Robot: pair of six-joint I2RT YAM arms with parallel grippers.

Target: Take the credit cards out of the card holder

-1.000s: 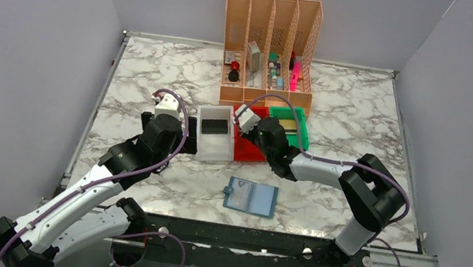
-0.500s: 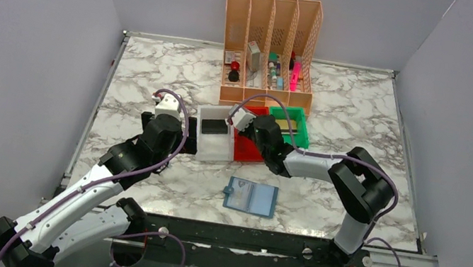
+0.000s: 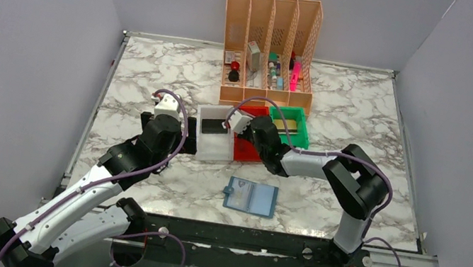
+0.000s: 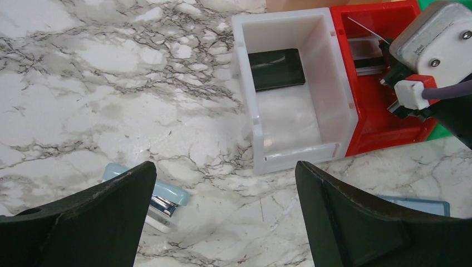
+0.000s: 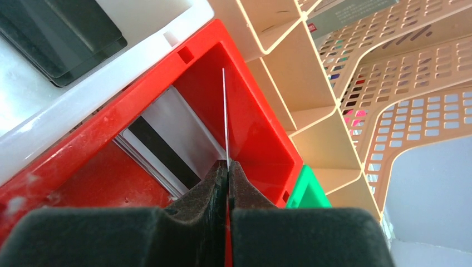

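Your right fingers [image 5: 216,186] are pinched tight on a thin card [image 5: 225,117], held edge-on over the red bin [image 5: 261,139], where a striped card [image 5: 167,139] lies. Your left fingers [image 4: 83,222] stand wide apart, holding nothing, above the table [image 4: 111,83] near the white bin [image 4: 289,150]. The card holder [image 3: 251,197] lies open on the table, apart from both.

The card holder [image 3: 251,197] lies open and flat near the table's [image 3: 365,118] front edge, its light blue inside facing up. One card [image 5: 225,111] stands edge-on, pinched in the right gripper [image 5: 227,166] over the red bin [image 5: 256,133]. A silvery card [image 5: 192,130] with a black stripe leans inside that bin.
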